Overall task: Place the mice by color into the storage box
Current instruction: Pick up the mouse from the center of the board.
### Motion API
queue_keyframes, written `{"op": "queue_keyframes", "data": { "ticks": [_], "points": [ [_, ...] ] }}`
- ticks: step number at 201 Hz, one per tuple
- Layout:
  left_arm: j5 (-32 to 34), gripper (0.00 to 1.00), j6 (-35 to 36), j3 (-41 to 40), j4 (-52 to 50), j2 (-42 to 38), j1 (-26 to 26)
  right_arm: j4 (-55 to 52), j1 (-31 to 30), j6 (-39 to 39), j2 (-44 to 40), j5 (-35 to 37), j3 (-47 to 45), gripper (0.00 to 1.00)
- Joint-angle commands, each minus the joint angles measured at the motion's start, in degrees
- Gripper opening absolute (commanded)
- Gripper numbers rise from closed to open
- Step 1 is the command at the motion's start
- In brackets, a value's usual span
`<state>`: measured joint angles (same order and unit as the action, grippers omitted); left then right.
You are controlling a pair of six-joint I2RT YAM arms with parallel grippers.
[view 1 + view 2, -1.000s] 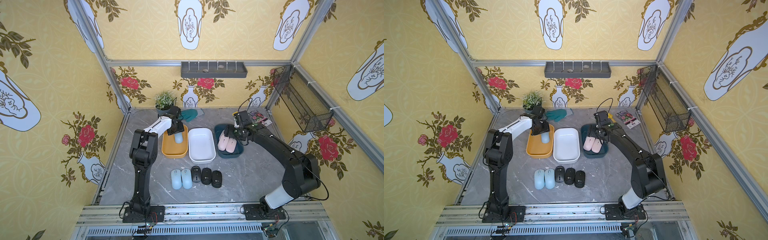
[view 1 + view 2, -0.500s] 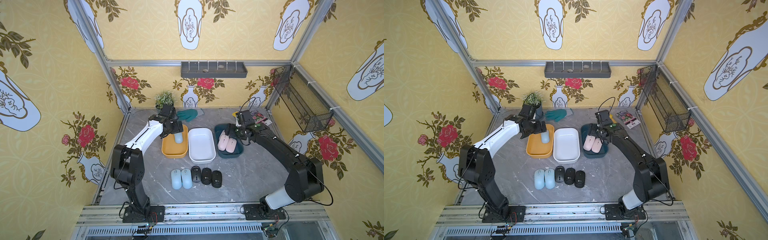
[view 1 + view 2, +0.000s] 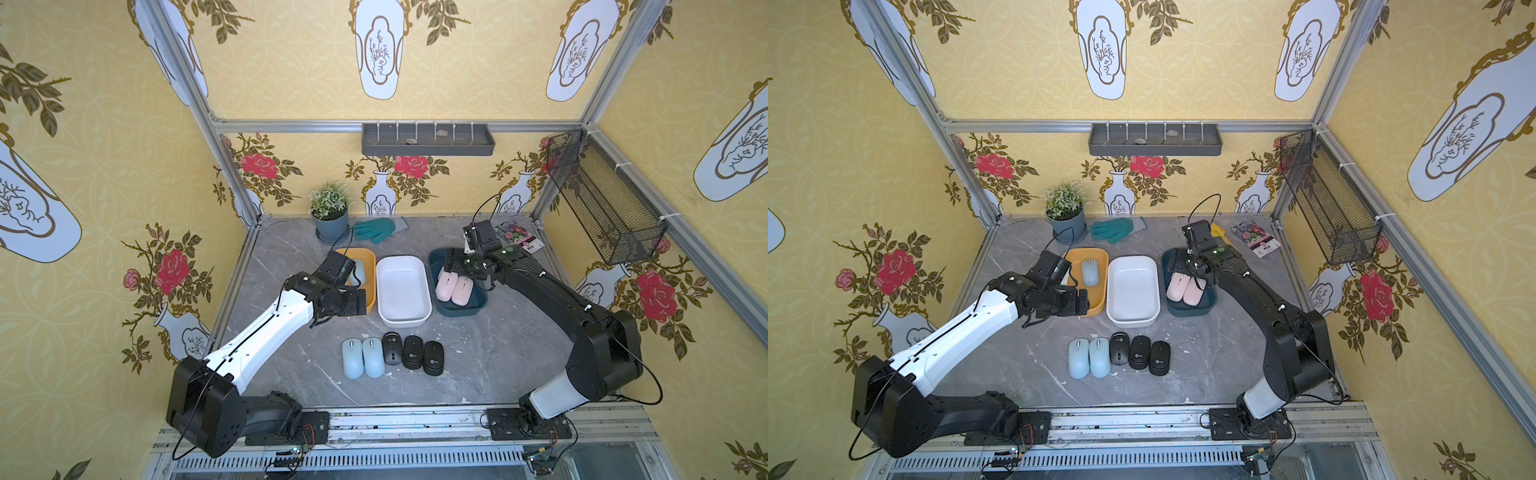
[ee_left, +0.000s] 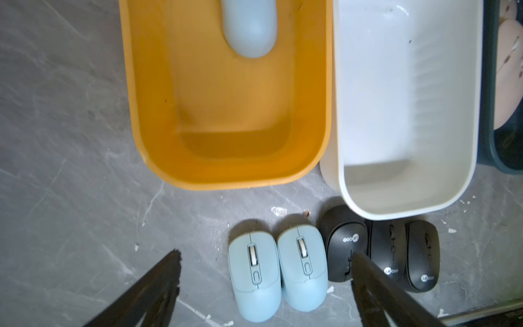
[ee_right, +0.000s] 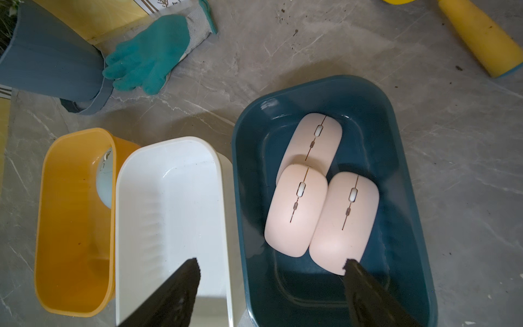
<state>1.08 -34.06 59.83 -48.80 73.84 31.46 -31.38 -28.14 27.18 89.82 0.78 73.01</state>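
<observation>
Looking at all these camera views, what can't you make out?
Third pink mouse: hidden under the right claw in both top views.
Blue mouse in the yellow bin: cut off by the left wrist view's edge.
Black mice: partly behind the white bin rim, left wrist view.
Wall shelf contents: too small in both top views.

Potted plant [image 3: 330,214] beside teal glove [image 3: 375,230]

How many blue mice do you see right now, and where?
3. One blue mouse lies in the yellow bin; the other two lie side by side on the table, beside the black mice. None seems hidden.
</observation>
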Motion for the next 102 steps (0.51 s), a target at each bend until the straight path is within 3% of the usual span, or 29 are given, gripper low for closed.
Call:
{"op": "queue_keyframes", "data": {
  "ticks": [1, 51, 102],
  "points": [
    [-0.99, 0.93, -4.32, -3.47, -4.10, -2.98, 1.64, 1.05, -0.81, 0.52, 1.03, 0.77, 0.46, 0.82],
    [-6.09, 0.88, -12.79, -14.19, -1.70, -7.42, 5.73, 0.44, -2.00, 0.42, 3.49, 1.12, 1.68, 0.82],
    [-7.29, 0.85, -18.98, -19.30, 1.88, -7.17, 10.27, 0.38, -2.18, 0.59, 4.55, 1.20, 1.69, 0.82]
  ]
}}
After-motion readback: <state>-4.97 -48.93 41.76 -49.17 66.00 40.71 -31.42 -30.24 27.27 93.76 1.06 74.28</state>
